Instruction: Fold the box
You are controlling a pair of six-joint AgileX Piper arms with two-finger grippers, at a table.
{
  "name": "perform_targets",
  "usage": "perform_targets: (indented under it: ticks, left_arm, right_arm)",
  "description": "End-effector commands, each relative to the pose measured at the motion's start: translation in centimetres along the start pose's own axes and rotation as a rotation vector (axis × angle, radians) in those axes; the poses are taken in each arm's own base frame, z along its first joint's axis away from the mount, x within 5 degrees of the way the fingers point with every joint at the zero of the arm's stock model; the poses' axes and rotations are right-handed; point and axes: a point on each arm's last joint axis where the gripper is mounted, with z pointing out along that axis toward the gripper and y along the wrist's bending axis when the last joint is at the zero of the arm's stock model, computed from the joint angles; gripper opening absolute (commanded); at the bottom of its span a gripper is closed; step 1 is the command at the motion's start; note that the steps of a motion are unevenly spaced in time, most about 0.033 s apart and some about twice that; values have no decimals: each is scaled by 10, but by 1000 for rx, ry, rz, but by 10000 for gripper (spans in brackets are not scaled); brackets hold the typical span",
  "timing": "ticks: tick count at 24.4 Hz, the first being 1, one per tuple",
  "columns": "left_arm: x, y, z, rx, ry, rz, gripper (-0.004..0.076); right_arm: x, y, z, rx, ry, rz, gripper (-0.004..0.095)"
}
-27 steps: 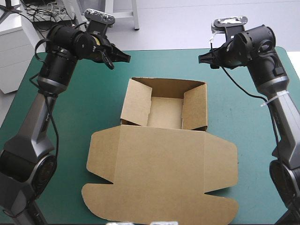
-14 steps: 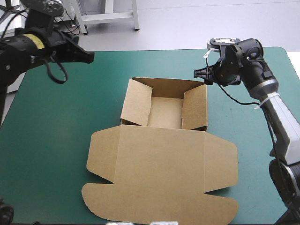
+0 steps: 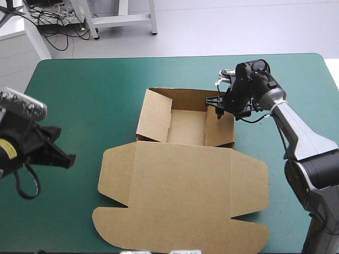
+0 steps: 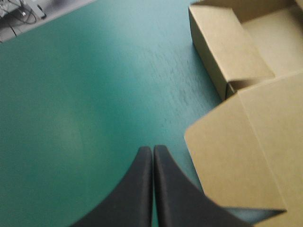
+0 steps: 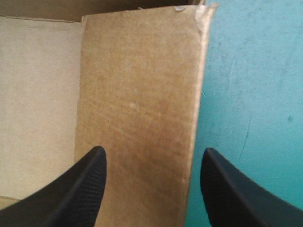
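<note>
In the high view the left arm (image 3: 16, 148) ran off the picture at nine o'clock just behind the left gripper (image 3: 63, 157), the right gripper (image 3: 217, 105) at one o'clock of the box (image 3: 185, 185) was too small and dark to show whether it touched the wall, and both wrist views cut the box off.

The brown box (image 3: 183, 180) lies around the middle of the table (image 3: 95, 84) as an open tray, its four walls raised around a bare floor on the far side and its wide lid spread flat toward the near edge, with rounded flaps at both sides.
</note>
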Motion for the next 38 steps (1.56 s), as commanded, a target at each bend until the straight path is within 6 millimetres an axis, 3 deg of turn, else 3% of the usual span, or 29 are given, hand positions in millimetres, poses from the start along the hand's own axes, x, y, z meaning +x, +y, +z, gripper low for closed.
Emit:
perform_targets:
  ticks: [1, 4, 5, 6, 9, 14, 19, 23, 28, 29, 33, 34, 38]
  left_arm:
    - [40, -3, 0, 3, 39, -9, -10]
    - [87, -9, 8, 6, 44, -21, -10]
    - [109, -12, 14, 7, 40, -29, -9]
    - [118, -13, 17, 8, 39, -27, -10]
    - [164, -19, 35, 11, 98, -72, -9]
    - [198, -25, 52, 17, 158, -89, -9]
    - [196, -24, 50, 11, 134, -92, -10]
    - [196, -24, 50, 11, 134, -92, -10]
    - [196, -24, 50, 11, 134, -92, -10]
    - [196, -24, 50, 11, 134, -92, -10]
    - [196, -24, 50, 11, 134, -92, -10]
    - [196, -24, 50, 11, 134, -92, -10]
    - [196, -24, 50, 11, 134, -92, -10]
  right_arm:
    - [-2, -1, -12, -12, -21, 6, 548]
    - [-4, -1, 3, -2, 12, 9, 542]
    - [-4, 0, 8, -10, 26, 13, 496]
    - [-4, -1, 9, -9, 28, 13, 440]
    - [-4, -1, 10, -6, 29, 15, -12]
    - [-5, -1, 10, -2, 28, 14, -1]
    - [-10, -14, 4, 18, 4, -2, -12]
    - [-19, -56, -19, 38, -54, 64, -16]
    - [-22, -132, -52, 127, -132, 174, -16]
    - [-19, -163, -64, 164, -158, 232, -16]
    - [-8, -228, -81, 231, -180, 362, -16]
    - [1, -257, -88, 260, -186, 424, -16]
    - [17, -297, -99, 312, -191, 521, -16]
